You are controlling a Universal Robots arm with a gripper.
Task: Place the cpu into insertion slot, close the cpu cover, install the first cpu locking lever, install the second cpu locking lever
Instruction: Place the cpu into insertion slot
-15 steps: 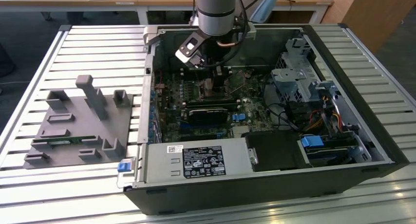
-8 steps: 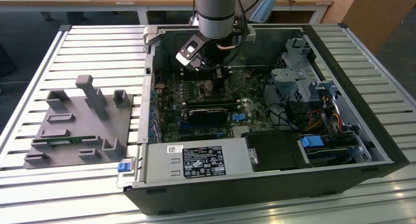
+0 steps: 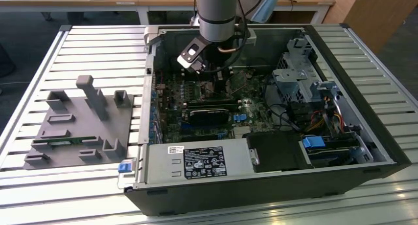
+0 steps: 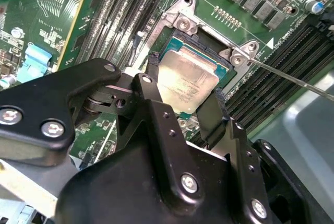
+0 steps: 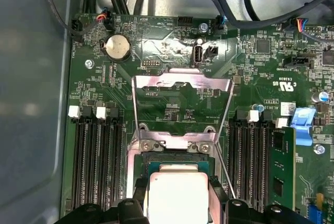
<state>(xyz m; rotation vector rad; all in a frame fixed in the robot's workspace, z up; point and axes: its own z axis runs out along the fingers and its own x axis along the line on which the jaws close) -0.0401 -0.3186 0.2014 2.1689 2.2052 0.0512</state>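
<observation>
Pinching cpu (image 4: 189, 80) by two opp edges in gripper (image 4: 183, 96), flat & square over socket (image 5: 172, 143) straight below, can't tell if seated, w/ cpu cover (image 5: 180, 82) swung open beyond socket, far side from gripper.

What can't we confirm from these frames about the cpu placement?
- Whether the cpu is seated in the socket: in the second wrist view the gripper, shut on it, covers two sides.
- Rest of the cpu: cut off by the picture's edge in the first wrist view.
- Cpu and socket in the exterior view: blocked by the arm.
- Locking lever's far end: runs off the second wrist view's edge.
</observation>
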